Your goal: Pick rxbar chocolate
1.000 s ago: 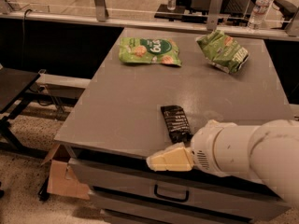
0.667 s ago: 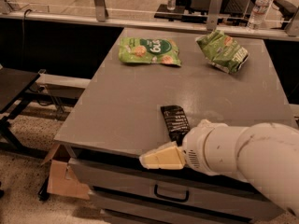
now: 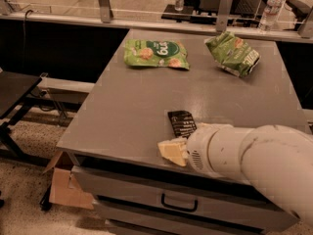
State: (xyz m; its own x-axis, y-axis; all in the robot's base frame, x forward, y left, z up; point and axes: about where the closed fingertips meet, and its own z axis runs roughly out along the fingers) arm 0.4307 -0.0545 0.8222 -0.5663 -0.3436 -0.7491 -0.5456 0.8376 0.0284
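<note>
The rxbar chocolate [image 3: 182, 123] is a small flat black wrapper bar with faint white lettering. It lies flat on the grey table [image 3: 127, 106], near the front edge and right of the middle. My gripper [image 3: 172, 152] shows as a cream-coloured tip at the end of the bulky white arm [image 3: 244, 155]. It sits over the table's front edge, just below and slightly left of the bar's near end. The arm hides the table to the right of the bar. I see nothing held.
Two green snack bags lie at the back of the table, one at the left [image 3: 155, 54] and one at the right [image 3: 234, 54]. Drawers [image 3: 178, 203] are under the table. A cardboard box [image 3: 66, 186] sits on the floor at left. Water bottles [image 3: 272, 4] stand behind.
The gripper tip has moved further in over the table and is now closer to the bar's near end. The bar and bags have not moved.
</note>
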